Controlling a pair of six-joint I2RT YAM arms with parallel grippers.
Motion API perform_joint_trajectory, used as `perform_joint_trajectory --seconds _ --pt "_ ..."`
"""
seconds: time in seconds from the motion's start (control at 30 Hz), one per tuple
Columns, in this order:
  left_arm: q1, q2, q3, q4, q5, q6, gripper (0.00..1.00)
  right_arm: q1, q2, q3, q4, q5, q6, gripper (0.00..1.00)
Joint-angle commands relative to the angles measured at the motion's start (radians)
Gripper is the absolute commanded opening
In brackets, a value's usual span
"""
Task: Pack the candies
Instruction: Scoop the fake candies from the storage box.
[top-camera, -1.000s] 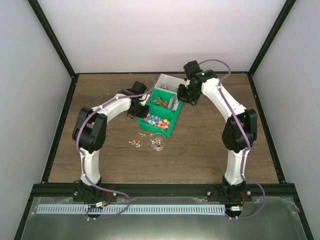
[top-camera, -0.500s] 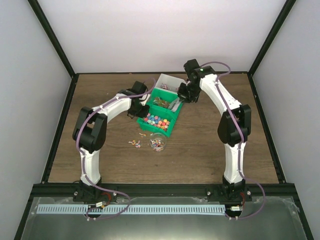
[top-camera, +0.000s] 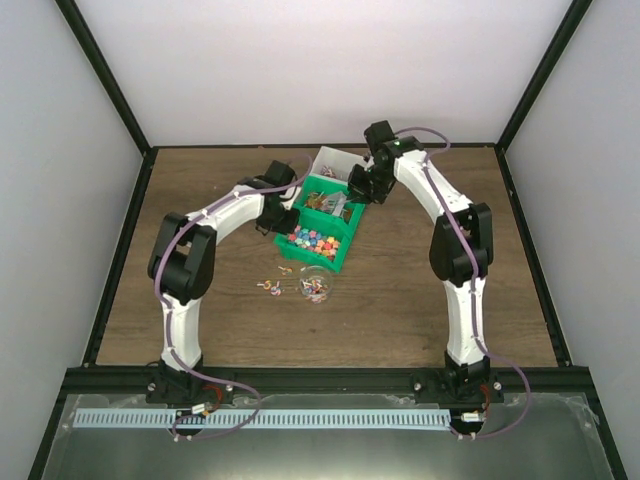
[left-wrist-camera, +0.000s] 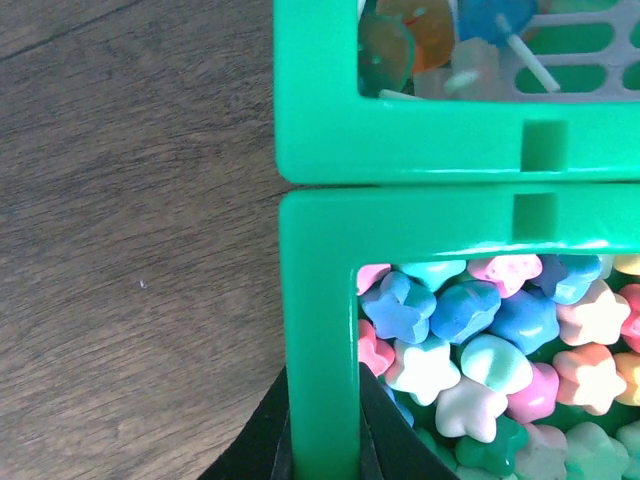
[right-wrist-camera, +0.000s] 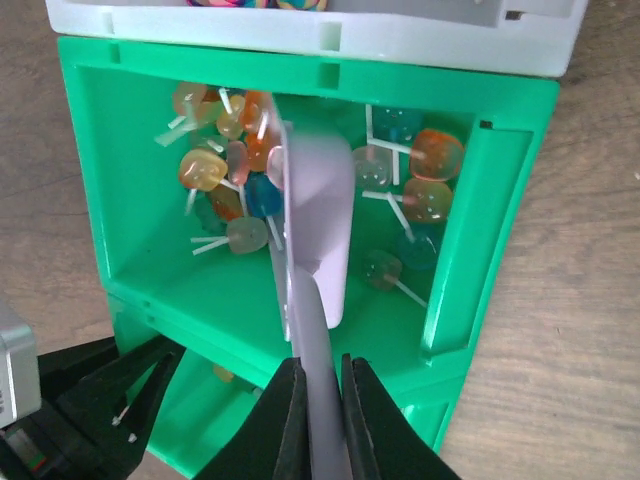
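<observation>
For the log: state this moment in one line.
left hand shut on star-candy bin | right hand shut on grey scoop over lollipops

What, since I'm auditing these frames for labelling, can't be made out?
- Left wrist view: how full the green bin is; the right and bottom edges cut its star candies.
- Right wrist view: the white bin contents, cut by the top edge.
- Top view: loose candies on the table, too small to identify.

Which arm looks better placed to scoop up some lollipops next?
Right. The right hand grips the grey scoop, whose blade sits among the lollipops in the green bin. The left hand is clamped on the star-candy bin's wall, holding no tool.
</observation>
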Motion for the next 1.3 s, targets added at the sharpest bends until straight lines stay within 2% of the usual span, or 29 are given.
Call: perform_joint_trajectory --seconds 0.0,0.1,0.2,0.37,0.43,0.47,0.53,0.6,0.7,0.97,1.17,1.27 --pt "-0.021 0.045 0.037 -0.003 0.053 0.019 0.04 0.009 0.075 -0.087 0.087 0.004 -0.011 0.01" --pt "-0.02 0.043 0.045 -0.01 0.048 0.018 0.04 0.008 0.06 -0.112 0.126 -0.019 -0.019 0.01" --pt "-0.018 0.044 0.045 -0.008 0.06 0.015 0.04 0.002 -0.005 -0.211 0.249 -0.093 -0.036 0.01" --pt "-0.019 0.054 0.053 -0.005 0.081 0.008 0.04 -0.045 -0.147 -0.51 0.644 -0.339 -0.005 0.01" --pt "-0.019 0.057 0.059 -0.005 0.085 0.007 0.04 -0.067 -0.171 -0.596 0.745 -0.403 0.043 0.01" --pt "-0.019 0.057 0.062 -0.007 0.085 0.006 0.04 -0.077 -0.163 -0.604 0.74 -0.409 0.049 0.01" --pt "-0.019 0.059 0.066 -0.012 0.072 0.008 0.04 -0.082 -0.125 -0.527 0.59 -0.357 0.005 0.01" --pt "-0.017 0.055 0.061 -0.015 0.053 0.008 0.04 -0.078 -0.107 -0.405 0.421 -0.217 -0.051 0.01" --pt "-0.016 0.056 0.056 -0.011 0.047 0.007 0.04 -0.078 -0.12 -0.302 0.277 -0.022 -0.084 0.01" --pt "-0.016 0.081 0.079 -0.019 0.033 0.002 0.04 -0.078 -0.15 -0.172 -0.044 0.226 -0.001 0.01" --pt "-0.016 0.089 0.079 -0.015 0.058 -0.003 0.04 -0.062 -0.176 -0.187 -0.085 0.292 0.02 0.01" --pt "-0.015 0.094 0.083 -0.014 0.071 -0.004 0.04 -0.051 -0.119 -0.183 -0.078 0.289 0.001 0.01"
